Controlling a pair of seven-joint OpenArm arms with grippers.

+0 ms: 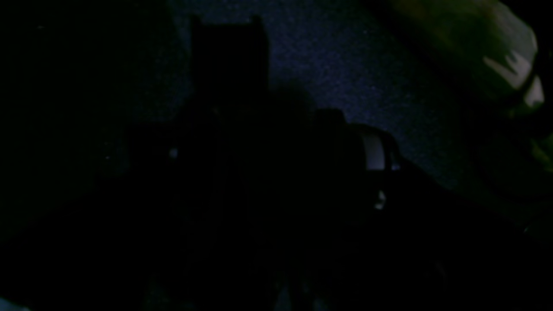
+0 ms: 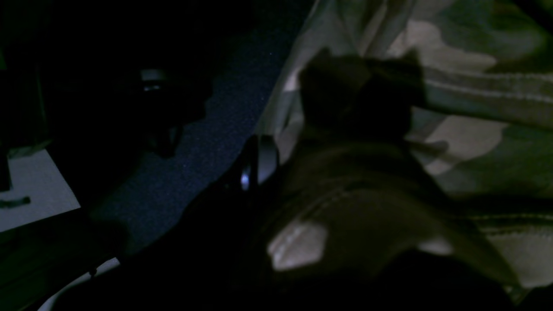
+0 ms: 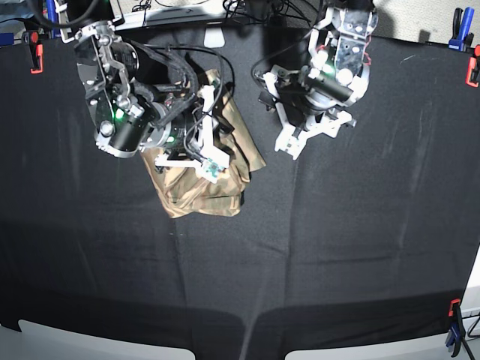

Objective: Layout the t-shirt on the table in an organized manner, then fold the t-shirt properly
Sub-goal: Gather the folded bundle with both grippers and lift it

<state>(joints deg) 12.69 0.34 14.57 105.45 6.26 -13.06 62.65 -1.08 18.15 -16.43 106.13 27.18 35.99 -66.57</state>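
We see the t-shirt [image 3: 202, 191], a camouflage print in tan, olive and cream, lying bunched and creased on the table [image 3: 352, 240], left of centre toward the far edge. The table is covered in matte black cloth.

Pale floor strips [image 3: 97, 341] below the near edge, tangled cables [image 3: 247, 9] at the far side, even overhead light.
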